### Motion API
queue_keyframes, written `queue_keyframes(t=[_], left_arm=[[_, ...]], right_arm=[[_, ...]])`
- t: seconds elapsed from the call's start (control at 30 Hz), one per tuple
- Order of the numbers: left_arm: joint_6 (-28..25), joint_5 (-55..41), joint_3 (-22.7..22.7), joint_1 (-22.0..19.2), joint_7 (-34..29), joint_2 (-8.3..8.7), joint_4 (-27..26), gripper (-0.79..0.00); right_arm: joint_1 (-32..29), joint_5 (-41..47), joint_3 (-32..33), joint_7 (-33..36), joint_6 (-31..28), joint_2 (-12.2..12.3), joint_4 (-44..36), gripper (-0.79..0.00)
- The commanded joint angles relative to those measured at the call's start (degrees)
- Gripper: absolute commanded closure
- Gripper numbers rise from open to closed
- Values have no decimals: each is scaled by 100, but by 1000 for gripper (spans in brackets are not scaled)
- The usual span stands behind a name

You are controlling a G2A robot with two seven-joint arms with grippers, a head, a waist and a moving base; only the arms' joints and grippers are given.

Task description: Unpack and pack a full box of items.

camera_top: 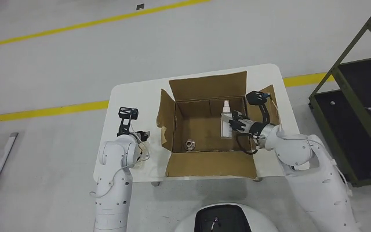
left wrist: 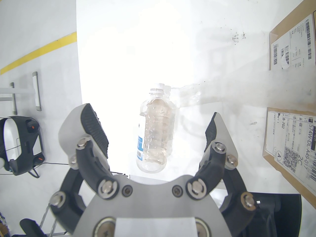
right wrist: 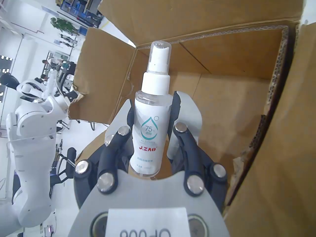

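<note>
An open cardboard box (camera_top: 210, 134) stands on the white table (camera_top: 139, 95). My right gripper (right wrist: 153, 107) is shut on a white spray bottle (right wrist: 151, 124), held level over the box near its right wall; from above, the bottle (camera_top: 226, 118) and the right gripper (camera_top: 235, 123) are over the box's right half. A small pale object (camera_top: 189, 143) lies on the box floor at the near left. Left of the box, my left gripper (left wrist: 151, 118) is open above a clear plastic bottle (left wrist: 155, 134) lying on the table, one finger on either side and apart from it.
The box's labelled left flaps (left wrist: 291, 144) hang out close to the left arm (camera_top: 119, 156). A dark metal rack (camera_top: 348, 110) stands right of the table. A black and white device (left wrist: 22, 144) lies on the floor past the table's left edge.
</note>
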Motion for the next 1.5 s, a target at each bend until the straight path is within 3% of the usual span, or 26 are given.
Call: queue_keyframes(t=[0.0,0.27,0.5,0.63,0.8,0.97,1.13,1.33,1.47], left_arm=[[0,0,0,0,0,0,0,-785],[0,0,0,0,0,0,0,-785],[0,0,0,0,0,0,0,-785],[0,0,0,0,0,0,0,-785],[0,0,0,0,0,0,0,-785],[0,0,0,0,0,0,0,-785],[0,0,0,0,0,0,0,-785],[0,0,0,0,0,0,0,-785],[0,0,0,0,0,0,0,-785]], right_arm=[[-1,-8,0,1,-2,0,-1,0],[-87,152,91,-204,-166,13,-189,0],[-660,784,1654,-426,-782,189,-1276,0],[-1072,-130,2643,-20,-733,340,-1842,0],[-1585,-1706,3188,643,-629,479,-2137,0],[-1823,-3170,2633,1187,-607,543,-1965,0],[-1776,-4078,1697,1140,-615,540,-1393,0],[-1533,-4618,958,1192,-364,505,-658,0],[-1399,-4462,797,1159,-332,486,-331,0]])
